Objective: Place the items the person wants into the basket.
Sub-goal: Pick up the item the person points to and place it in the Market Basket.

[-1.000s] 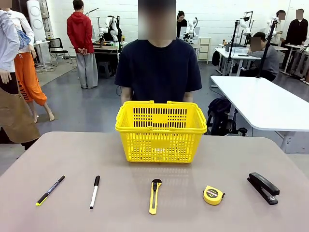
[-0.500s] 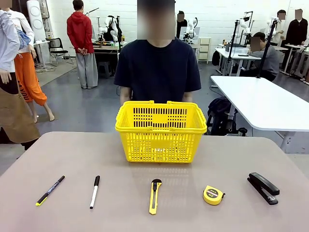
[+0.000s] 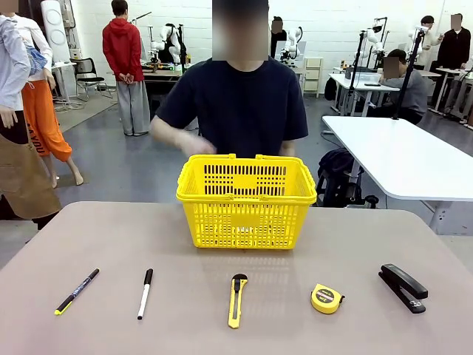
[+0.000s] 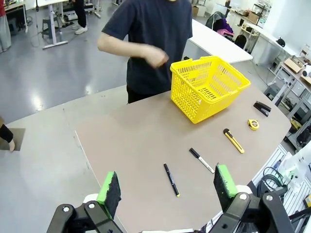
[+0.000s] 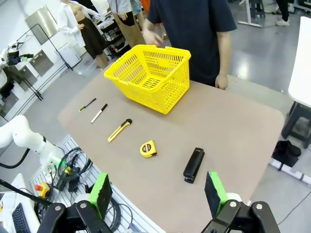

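Front view, upper left: the hand [image 3: 179, 139] is hovering; left end effector [image 4: 167, 190] and right end effector [image 5: 158, 193], both apart, are best awaiting its pointing.

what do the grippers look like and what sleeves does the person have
The left gripper and right gripper have black fingers with bolted joints and bright green pads. The person wears a dark navy T-shirt with short sleeves.

The left end effector [image 4: 167, 187] and right end effector [image 5: 158, 190] are black with green pads [image 4: 109, 191].
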Controlling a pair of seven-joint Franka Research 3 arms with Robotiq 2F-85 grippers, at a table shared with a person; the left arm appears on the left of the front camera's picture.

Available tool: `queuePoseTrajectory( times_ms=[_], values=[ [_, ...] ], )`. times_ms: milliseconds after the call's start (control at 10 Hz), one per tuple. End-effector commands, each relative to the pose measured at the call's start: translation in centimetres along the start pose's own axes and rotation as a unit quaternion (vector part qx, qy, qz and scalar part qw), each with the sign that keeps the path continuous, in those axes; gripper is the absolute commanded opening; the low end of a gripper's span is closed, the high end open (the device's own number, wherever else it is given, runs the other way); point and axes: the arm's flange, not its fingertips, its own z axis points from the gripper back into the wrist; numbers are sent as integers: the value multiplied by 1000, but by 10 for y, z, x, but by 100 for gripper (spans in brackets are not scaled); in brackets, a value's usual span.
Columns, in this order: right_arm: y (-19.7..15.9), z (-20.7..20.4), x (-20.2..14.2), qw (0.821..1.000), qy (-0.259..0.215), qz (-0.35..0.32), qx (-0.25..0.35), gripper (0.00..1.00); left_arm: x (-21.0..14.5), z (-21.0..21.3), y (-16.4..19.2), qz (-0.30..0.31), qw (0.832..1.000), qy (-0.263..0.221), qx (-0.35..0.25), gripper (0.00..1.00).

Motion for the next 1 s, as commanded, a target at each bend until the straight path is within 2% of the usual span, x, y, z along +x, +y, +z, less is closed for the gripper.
queuePoseTrajectory(
  times_ms=[0, 900],
  values=[
    [1, -2, 0, 1000, -2, 7, 7, 100, 1, 0, 1, -10, 1000, -4, 0, 100],
    [1, -2, 0, 1000, -2, 7, 7, 100, 0, 0, 0, 0, 1000, -1, 0, 100]
  ],
)
